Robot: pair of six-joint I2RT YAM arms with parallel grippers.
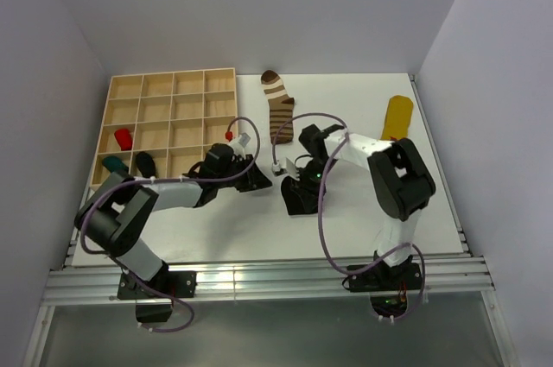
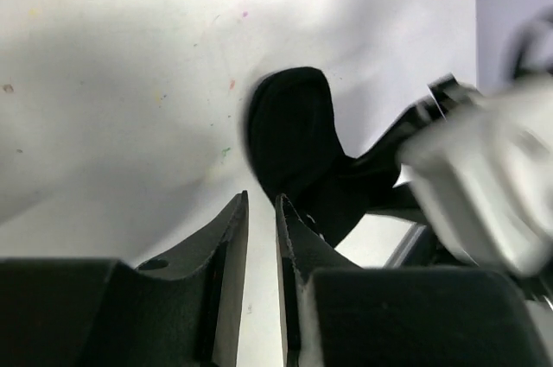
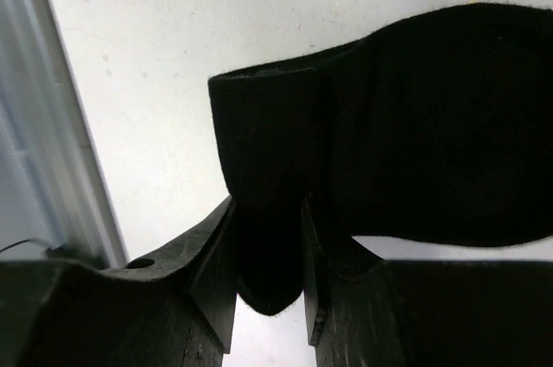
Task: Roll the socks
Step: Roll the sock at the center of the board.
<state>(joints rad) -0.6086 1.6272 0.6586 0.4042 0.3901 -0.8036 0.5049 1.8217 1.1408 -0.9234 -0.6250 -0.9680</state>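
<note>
Right hand [image 3: 268,237] seemingly pinches black sock [image 3: 432,125].

A wooden grid tray [image 1: 173,96] sits far left on the white table [image 1: 251,224], holding a red bundle [image 1: 123,138].

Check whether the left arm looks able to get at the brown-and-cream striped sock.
Probably yes: the striped sock lies flat and uncovered just beyond the left end effector, nothing between them. The right end effector, shut on the black sock, sits aside.
</note>
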